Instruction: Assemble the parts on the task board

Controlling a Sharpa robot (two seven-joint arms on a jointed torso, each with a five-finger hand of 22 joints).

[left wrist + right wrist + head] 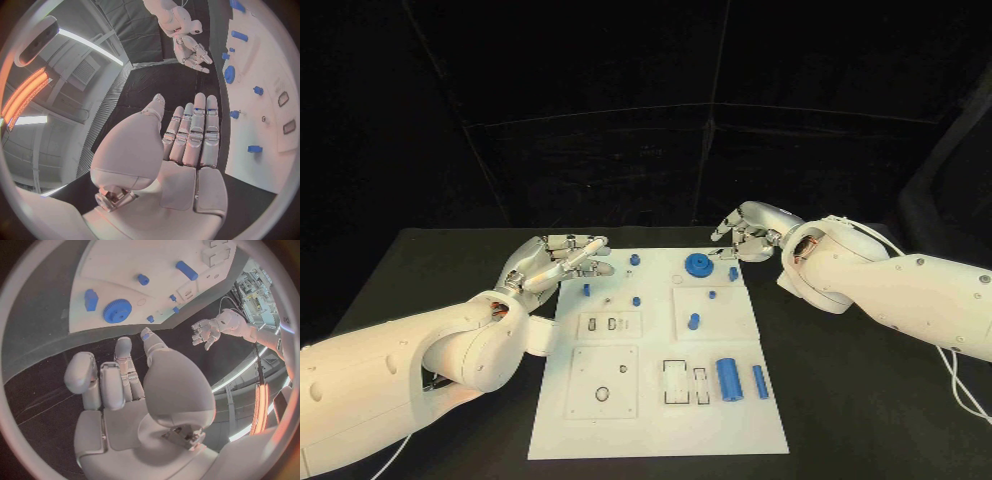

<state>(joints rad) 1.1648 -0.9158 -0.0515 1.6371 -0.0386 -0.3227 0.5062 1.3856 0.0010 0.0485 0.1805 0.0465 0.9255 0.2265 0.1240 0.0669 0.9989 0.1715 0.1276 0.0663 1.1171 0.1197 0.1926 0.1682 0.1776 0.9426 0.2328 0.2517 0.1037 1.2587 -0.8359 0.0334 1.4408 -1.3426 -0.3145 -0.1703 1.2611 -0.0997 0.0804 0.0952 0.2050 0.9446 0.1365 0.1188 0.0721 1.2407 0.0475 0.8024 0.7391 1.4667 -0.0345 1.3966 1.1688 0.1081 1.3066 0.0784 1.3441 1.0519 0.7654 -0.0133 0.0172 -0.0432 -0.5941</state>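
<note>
Hovering by the task board (661,420), our left hand (564,258) and right hand (747,232) hold nothing, fingers loosely apart; a careless reach could shift the blue gear (697,265).

left hand (564,258) empty, fingers extended; right hand (744,232) empty, curled

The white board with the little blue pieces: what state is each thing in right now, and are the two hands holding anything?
Left hand: holds nothing, fingers straight, side by side, at the board's far left corner.
Right hand: holds nothing, fingers curled, at the far right corner.
White board: flat on the table.
Blue gear: lying flat on the board.
Big blue cylinder: lying on its side.
Thin blue rod: lying beside it.
</note>
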